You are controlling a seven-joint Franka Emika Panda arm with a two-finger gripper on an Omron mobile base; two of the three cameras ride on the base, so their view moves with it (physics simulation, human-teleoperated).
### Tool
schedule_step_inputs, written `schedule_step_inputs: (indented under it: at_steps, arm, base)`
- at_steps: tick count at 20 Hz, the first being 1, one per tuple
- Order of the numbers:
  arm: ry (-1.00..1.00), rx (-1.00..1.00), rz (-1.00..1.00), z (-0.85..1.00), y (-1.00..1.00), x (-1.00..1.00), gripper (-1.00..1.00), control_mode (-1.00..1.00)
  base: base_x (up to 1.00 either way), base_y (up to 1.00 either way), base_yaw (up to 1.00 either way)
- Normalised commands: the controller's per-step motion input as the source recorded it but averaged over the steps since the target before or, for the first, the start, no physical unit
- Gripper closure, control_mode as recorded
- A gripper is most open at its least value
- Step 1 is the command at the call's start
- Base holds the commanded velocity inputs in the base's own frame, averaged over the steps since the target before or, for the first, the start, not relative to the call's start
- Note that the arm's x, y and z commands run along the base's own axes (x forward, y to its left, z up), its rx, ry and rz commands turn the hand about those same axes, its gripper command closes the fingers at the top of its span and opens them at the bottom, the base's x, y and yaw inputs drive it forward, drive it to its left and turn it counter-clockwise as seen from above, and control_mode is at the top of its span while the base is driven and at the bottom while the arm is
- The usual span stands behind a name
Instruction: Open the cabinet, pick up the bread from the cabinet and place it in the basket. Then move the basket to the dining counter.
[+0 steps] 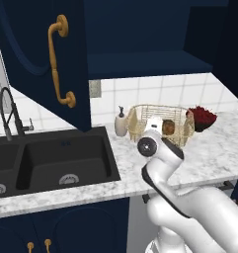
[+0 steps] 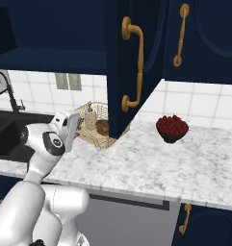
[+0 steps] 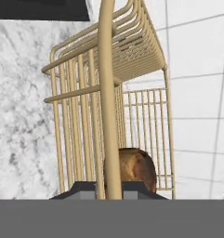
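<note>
Nearest the hand camera, the claw [image 3: 108, 188] is clamped narrow on the top rim wire of the basket [image 3: 81, 93]: the tan wire runs straight up from between the two dark finger tips, so the grip looks to be on the rim of the near wall. Just beyond the tips, inside the wire walls, lies the bread [image 3: 134, 169], a brown rounded lump on the basket floor.

In the left base view the arm reaches forward over the marbled tabletop [image 1: 214, 148] beside the black sink [image 1: 51, 163], and its wrist covers the near side of the basket [image 1: 177, 116]; the bread [image 1: 168, 127] shows through the wires just past the wrist. A soap bottle [image 1: 121, 122] stands close to the basket's left end, and a dark red bowl [image 1: 203, 118] sits beyond its other end, well apart from it. Above and behind, the cabinet [image 1: 140, 64] stands open, its shelf bare, with a door [image 2: 132, 62] swung out over the basket in the right base view.

By my reading, the bread is already delivered and the step in hand is the carry. The next move calls for a level lift, so the bread does not roll out, straight up just enough to clear the bottle and bowl while staying under the open door, then a drive to the dining counter.
</note>
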Motion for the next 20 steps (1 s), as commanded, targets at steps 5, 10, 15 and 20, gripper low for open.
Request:
schedule_step_inputs:
  at_steps: [5, 10, 15, 20]
  arm:
    - [0.21, -0.03, 0.33, 0.82, 0.00, -0.45, 1.00, -1.00]
    - [0.09, 0.05, 0.17, 0.70, 0.00, -0.51, 1.00, -1.00]
    - [0.04, 0.11, 0.00, 0.43, 0.00, -0.68, 1.00, -1.00]
    - [-0.09, 0.07, 0.02, 0.61, 0.07, -0.70, 1.00, -1.00]
  base:
    - [0.00, 0.00, 0.00]
    - [0.00, 0.00, 0.00]
    - [0.00, 0.00, 0.00]
    - [0.00, 0.00, 0.00]
